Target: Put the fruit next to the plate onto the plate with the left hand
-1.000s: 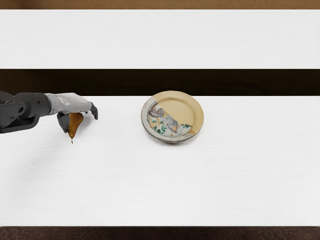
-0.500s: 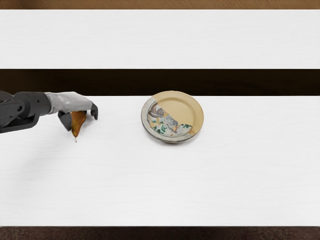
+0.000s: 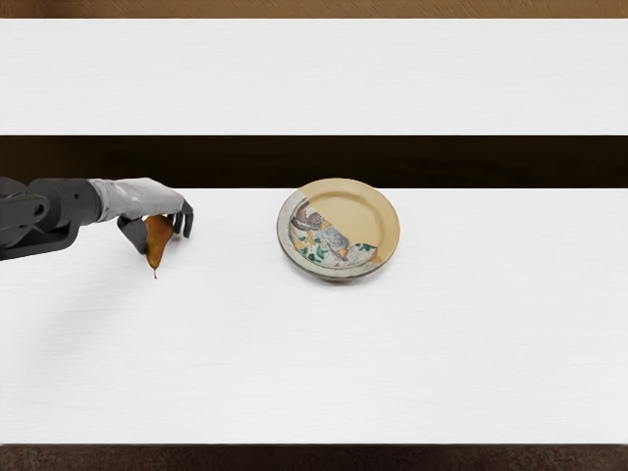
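Observation:
A brown pear [image 3: 157,241] lies on the table under my left hand [image 3: 157,220], its stem toward the front, as the fingers close on it. The hand sits over the left side of the white table, its arm coming in from the left edge. Well to the right of the pear lies the round plate [image 3: 378,218], yellowish with a painted pattern on its left half; nothing lies on it. The right hand does not show.
The white table [image 3: 392,343] stretches wide in front of and to the right of the plate. A dark gap and a second white surface [image 3: 314,78] run across the back.
My left hand has drifted slightly to the right with the pear, nudging it along the table as the fingers close.

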`<act>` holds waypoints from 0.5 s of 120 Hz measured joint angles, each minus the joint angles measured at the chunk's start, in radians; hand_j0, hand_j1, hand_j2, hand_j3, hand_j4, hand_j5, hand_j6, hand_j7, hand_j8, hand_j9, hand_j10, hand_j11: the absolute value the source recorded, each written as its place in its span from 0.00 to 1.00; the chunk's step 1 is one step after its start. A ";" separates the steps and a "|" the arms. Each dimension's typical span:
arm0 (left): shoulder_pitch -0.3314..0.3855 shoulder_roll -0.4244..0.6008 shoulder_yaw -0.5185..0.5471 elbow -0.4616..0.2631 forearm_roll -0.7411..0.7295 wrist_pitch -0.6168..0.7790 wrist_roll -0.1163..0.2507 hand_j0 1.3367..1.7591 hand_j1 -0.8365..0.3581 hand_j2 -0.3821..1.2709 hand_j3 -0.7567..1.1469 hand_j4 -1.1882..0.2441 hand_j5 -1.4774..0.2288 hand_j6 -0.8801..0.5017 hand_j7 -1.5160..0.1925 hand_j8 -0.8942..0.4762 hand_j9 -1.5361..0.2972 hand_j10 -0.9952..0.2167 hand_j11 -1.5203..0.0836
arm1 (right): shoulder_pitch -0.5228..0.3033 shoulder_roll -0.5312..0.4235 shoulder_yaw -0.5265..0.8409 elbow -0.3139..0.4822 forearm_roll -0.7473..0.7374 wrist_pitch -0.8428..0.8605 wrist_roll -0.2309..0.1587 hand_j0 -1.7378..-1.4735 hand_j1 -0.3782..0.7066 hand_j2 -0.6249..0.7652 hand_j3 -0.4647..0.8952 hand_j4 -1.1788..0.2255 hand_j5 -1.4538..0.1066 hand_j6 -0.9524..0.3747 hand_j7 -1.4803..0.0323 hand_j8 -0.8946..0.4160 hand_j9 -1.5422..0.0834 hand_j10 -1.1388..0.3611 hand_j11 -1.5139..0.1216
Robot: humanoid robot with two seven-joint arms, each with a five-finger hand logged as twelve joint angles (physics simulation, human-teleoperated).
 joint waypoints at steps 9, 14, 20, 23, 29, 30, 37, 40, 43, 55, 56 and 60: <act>0.000 0.000 0.000 0.000 -0.006 0.000 -0.001 0.76 0.45 0.46 0.40 0.43 0.43 0.25 0.45 0.35 0.43 0.37 0.48 | 0.000 0.000 0.000 0.000 0.000 0.000 0.000 0.30 0.06 0.45 0.34 0.82 0.91 0.70 0.95 0.66 0.93 0.74 0.90; 0.000 0.000 0.000 0.000 -0.007 0.000 -0.001 0.76 0.45 0.48 0.40 0.42 0.42 0.25 0.44 0.35 0.42 0.36 0.47 | 0.000 0.000 0.000 0.000 0.000 0.000 0.000 0.30 0.06 0.45 0.34 0.82 0.91 0.70 0.95 0.66 0.93 0.74 0.90; 0.003 0.000 0.000 0.000 -0.009 0.001 0.000 0.76 0.45 0.48 0.40 0.40 0.42 0.25 0.43 0.34 0.41 0.34 0.46 | 0.000 0.000 0.000 0.000 0.000 0.000 0.000 0.30 0.06 0.45 0.34 0.82 0.91 0.70 0.95 0.66 0.93 0.74 0.90; 0.005 -0.001 0.000 0.001 -0.010 0.002 -0.001 0.76 0.44 0.49 0.40 0.39 0.42 0.24 0.43 0.33 0.41 0.34 0.45 | 0.000 0.000 0.000 0.000 0.000 0.000 0.000 0.30 0.06 0.45 0.34 0.82 0.91 0.70 0.95 0.66 0.93 0.74 0.90; 0.008 -0.001 -0.001 0.001 -0.011 0.003 0.000 0.76 0.40 0.56 0.40 0.37 0.42 0.24 0.43 0.34 0.40 0.32 0.44 | 0.000 0.000 0.000 0.000 0.000 0.000 0.000 0.30 0.06 0.45 0.34 0.82 0.91 0.70 0.95 0.66 0.93 0.74 0.90; 0.008 -0.001 -0.001 0.001 -0.011 0.003 0.000 0.76 0.40 0.57 0.40 0.36 0.42 0.23 0.43 0.34 0.40 0.32 0.43 | 0.000 0.000 0.000 0.000 0.000 0.000 0.000 0.30 0.06 0.45 0.34 0.82 0.91 0.70 0.95 0.66 0.93 0.74 0.90; 0.008 -0.001 0.000 0.001 -0.012 0.001 0.000 0.76 0.41 0.60 0.40 0.35 0.41 0.22 0.42 0.32 0.39 0.29 0.42 | 0.000 0.000 0.000 0.000 0.000 0.000 0.000 0.30 0.06 0.45 0.34 0.82 0.91 0.70 0.95 0.66 0.93 0.74 0.90; 0.008 -0.001 0.001 0.001 -0.013 0.000 -0.001 0.76 0.41 0.61 0.40 0.35 0.40 0.21 0.41 0.31 0.38 0.29 0.41 | 0.000 0.000 0.000 0.000 0.000 0.000 0.000 0.30 0.06 0.45 0.34 0.82 0.91 0.70 0.95 0.66 0.93 0.74 0.90; 0.009 -0.003 0.001 0.001 -0.013 0.000 -0.001 0.76 0.42 0.60 0.40 0.34 0.40 0.20 0.41 0.30 0.38 0.28 0.41 | 0.000 0.000 0.000 0.000 0.000 0.000 0.000 0.30 0.06 0.45 0.34 0.82 0.91 0.70 0.95 0.66 0.93 0.74 0.90; 0.018 -0.012 0.001 0.002 -0.011 0.001 0.000 0.76 0.44 0.57 0.40 0.32 0.40 0.15 0.41 0.24 0.38 0.26 0.40 | 0.000 0.000 0.000 0.000 0.000 0.000 0.000 0.30 0.06 0.45 0.34 0.82 0.91 0.70 0.95 0.66 0.93 0.74 0.90; 0.019 -0.012 0.000 0.002 -0.011 0.001 0.000 0.76 0.44 0.58 0.40 0.32 0.40 0.14 0.41 0.23 0.38 0.26 0.40 | 0.000 0.000 0.000 0.000 0.000 0.000 0.000 0.30 0.06 0.45 0.34 0.82 0.91 0.70 0.95 0.66 0.93 0.74 0.90; 0.021 -0.012 -0.001 0.001 -0.013 0.000 0.000 0.76 0.42 0.57 0.40 0.31 0.39 0.14 0.41 0.24 0.38 0.29 0.39 | 0.000 0.000 0.000 0.000 0.000 0.000 0.000 0.30 0.06 0.45 0.34 0.82 0.91 0.69 0.95 0.66 0.93 0.74 0.90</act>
